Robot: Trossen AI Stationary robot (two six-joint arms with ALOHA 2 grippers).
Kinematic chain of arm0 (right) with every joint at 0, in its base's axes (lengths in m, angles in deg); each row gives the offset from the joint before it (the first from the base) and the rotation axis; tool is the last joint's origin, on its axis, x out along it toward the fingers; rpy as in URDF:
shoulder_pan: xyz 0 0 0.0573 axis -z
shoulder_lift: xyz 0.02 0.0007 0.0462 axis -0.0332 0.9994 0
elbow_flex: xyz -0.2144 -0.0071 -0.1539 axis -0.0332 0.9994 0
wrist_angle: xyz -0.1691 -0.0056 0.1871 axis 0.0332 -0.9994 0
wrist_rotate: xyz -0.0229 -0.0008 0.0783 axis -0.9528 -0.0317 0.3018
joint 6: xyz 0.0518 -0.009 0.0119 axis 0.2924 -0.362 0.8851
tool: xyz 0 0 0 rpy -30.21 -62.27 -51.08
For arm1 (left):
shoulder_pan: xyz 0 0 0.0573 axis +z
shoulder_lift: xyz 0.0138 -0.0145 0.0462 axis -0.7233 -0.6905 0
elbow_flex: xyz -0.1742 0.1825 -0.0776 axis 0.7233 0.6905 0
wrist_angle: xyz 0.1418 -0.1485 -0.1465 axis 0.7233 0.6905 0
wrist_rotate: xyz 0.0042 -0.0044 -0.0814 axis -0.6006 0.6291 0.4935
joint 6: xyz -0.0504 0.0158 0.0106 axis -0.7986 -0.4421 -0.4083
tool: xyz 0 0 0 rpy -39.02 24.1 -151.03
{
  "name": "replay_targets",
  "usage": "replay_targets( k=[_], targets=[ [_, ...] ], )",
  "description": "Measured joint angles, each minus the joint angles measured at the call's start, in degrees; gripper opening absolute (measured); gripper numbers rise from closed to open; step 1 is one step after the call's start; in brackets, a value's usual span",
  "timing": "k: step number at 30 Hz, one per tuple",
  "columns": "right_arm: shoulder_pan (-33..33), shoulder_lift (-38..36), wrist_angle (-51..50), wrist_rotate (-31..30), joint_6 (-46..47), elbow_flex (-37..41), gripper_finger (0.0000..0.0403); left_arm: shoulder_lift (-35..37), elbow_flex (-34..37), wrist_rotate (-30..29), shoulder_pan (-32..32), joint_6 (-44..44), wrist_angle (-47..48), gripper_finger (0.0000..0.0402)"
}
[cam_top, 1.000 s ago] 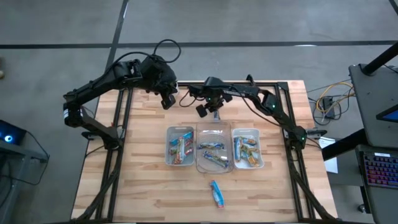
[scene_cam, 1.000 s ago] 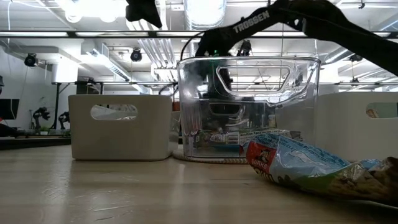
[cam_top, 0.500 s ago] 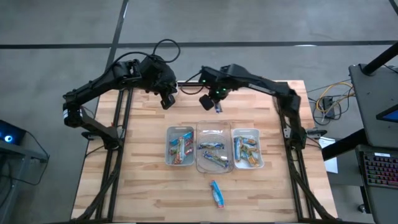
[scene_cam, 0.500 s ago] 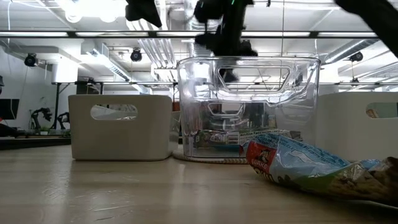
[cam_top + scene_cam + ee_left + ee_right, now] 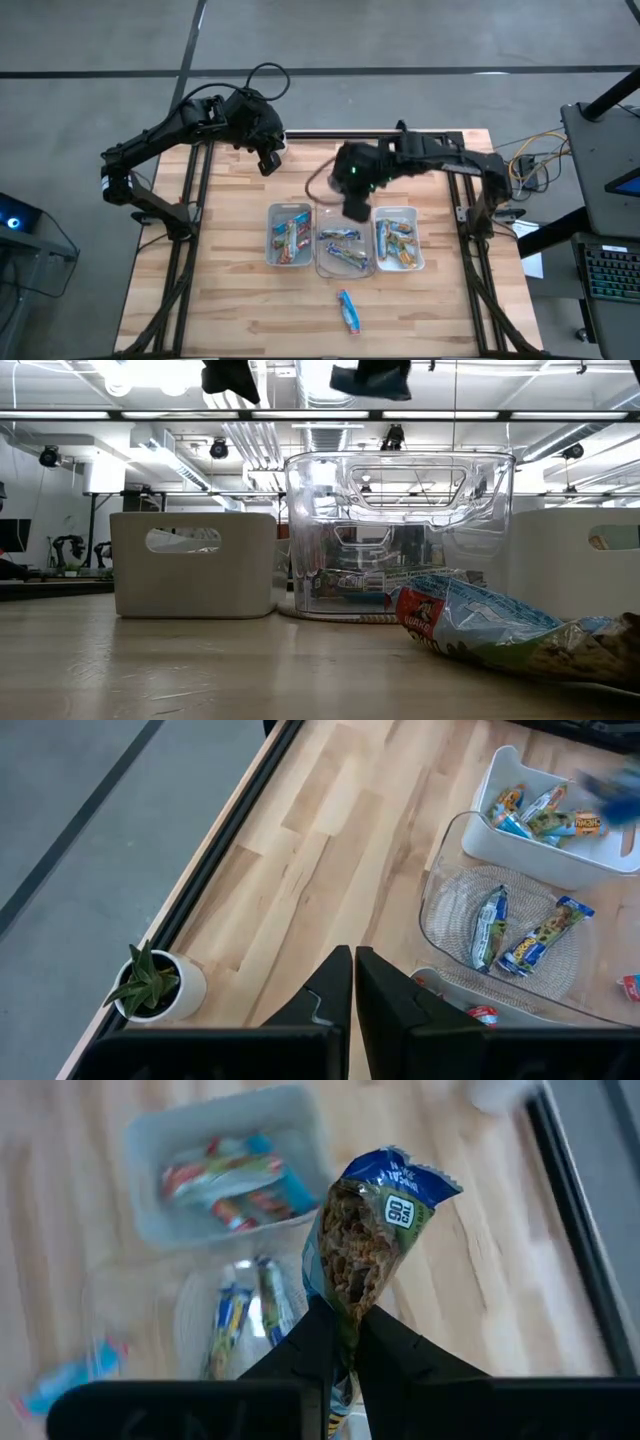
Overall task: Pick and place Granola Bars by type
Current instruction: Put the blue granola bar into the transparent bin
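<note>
overhead view, table-level view, two wrist views

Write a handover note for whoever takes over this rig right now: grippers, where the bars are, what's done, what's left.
Right gripper: shut on a blue-wrapped granola bar, held above the clear middle tray.
Left gripper: shut, empty, waiting over the table's far left.
Done: bars lie in the left tray, middle tray and right tray.
Left: place the held bar; one loose blue bar lies on the table in front of the trays.
</note>
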Motion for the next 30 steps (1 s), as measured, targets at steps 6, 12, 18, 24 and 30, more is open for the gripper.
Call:
replay_targets(
  k=[6,12,18,24,30],
  targets=[
    [-5.0,1.2,0.9,-0.2,-13.4,0.0,0.0028,0.0,0.0,0.0,0.0,0.0,0.0,0.0],
    [-6.1,2.8,0.9,-0.3,-14.6,0.2,0.0028,0.0,0.0,0.0,0.0,0.0,0.0,0.0],
    [-6.1,3.3,0.7,-0.2,-13.0,0.3,0.0029,0.0,0.0,0.0,0.0,0.0,0.0,0.0],
    [-6.1,3.3,0.4,-0.2,-13.0,0.3,0.0029,0.0,0.0,0.0,0.0,1.6,0.0,0.0],
    [-6.1,3.3,-1.1,3.9,-12.4,0.3,0.0029,0.0,0.0,0.0,0.0,1.9,0.0,0.0]
  ],
)
